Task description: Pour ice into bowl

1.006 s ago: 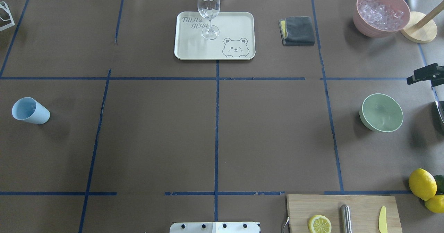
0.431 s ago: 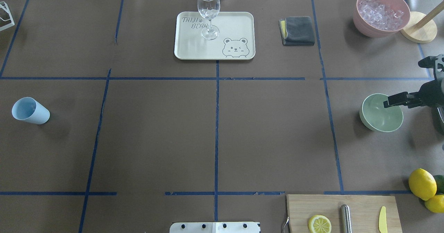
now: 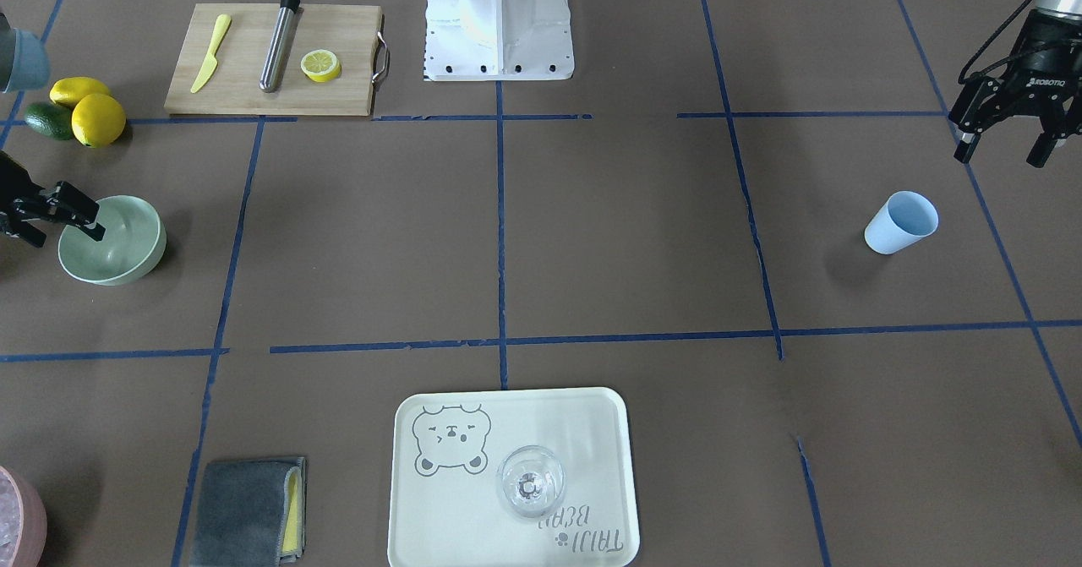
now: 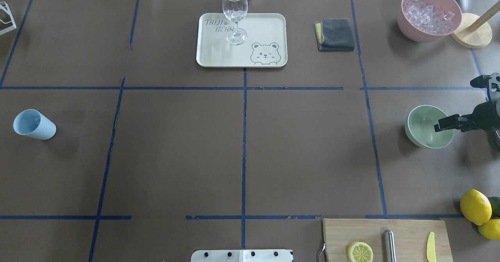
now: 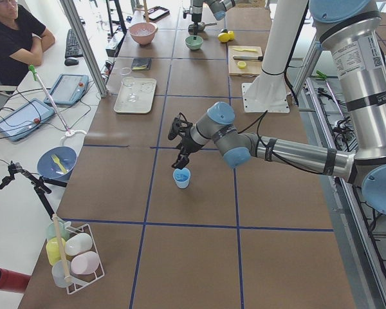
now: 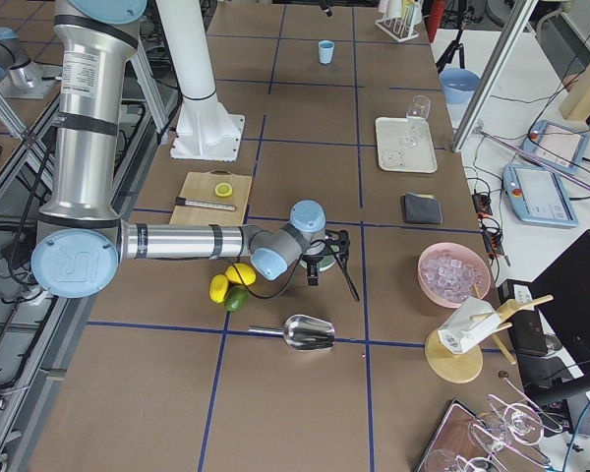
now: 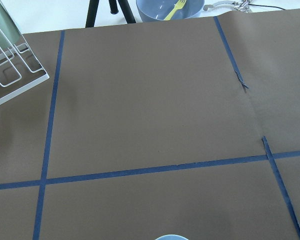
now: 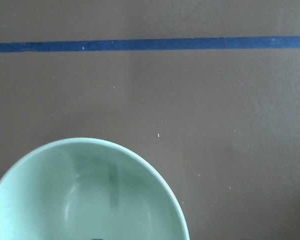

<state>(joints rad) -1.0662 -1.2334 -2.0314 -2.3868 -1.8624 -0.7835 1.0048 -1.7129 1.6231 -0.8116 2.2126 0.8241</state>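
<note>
Straddling the rim of the bowl (image 3: 127,273), the right tool (image 3: 61,233) gapes wide; the left tool (image 3: 1000,151) hangs spread, empty.

Right gripper (image 3: 61,231) has come in from the worktop's right edge. 1 s ago it's out past the bowl (image 4: 420,133), farther from the robot & clear of it. Now one finger (image 4: 447,123) reaches over the bowl's right rim, tip above the inside. Vs 0.4 s ago, that finger sits slightly nearer the robot, i.e. lower in the overhead view.
</note>
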